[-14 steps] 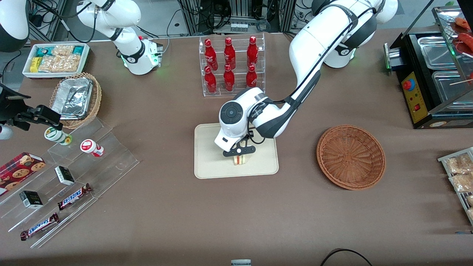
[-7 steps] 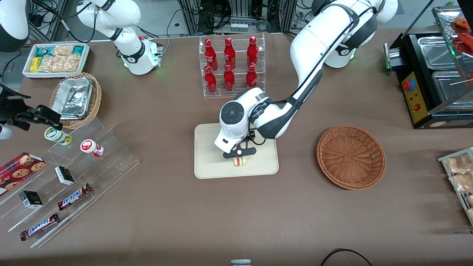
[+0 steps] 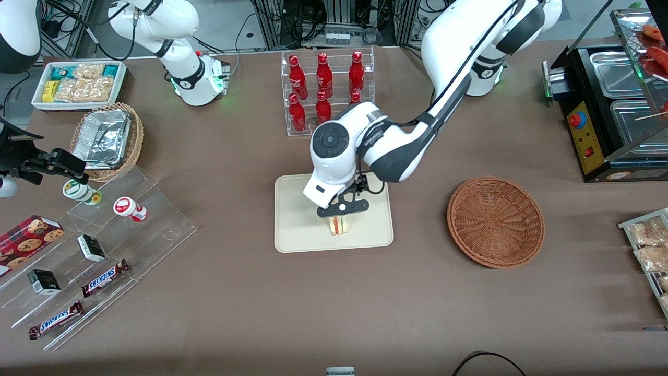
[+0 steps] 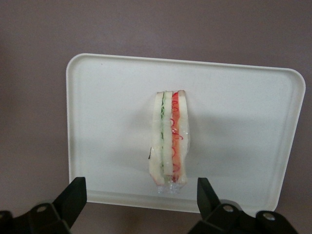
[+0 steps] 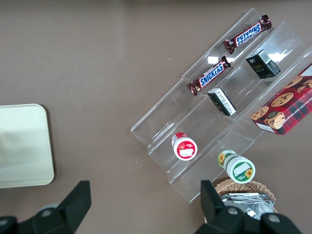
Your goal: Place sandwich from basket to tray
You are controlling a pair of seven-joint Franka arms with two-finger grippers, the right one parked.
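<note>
Above tray [image 3: 297, 235] and sandwich [image 4: 169, 139], gripper [image 4: 141, 197] hangs open.

The gripper [image 3: 342, 208] has let go and lifted above the sandwich [image 3: 338, 225].

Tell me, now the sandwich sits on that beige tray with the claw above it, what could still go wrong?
The sandwich stands on its narrow edge on the tray, so a nudge might tip it flat. The open gripper hangs well clear above it, so a sideways move should not clip the wrap. The red bottles in their rack stand close to the arm's elbow, so a wide swing might brush them.
</note>
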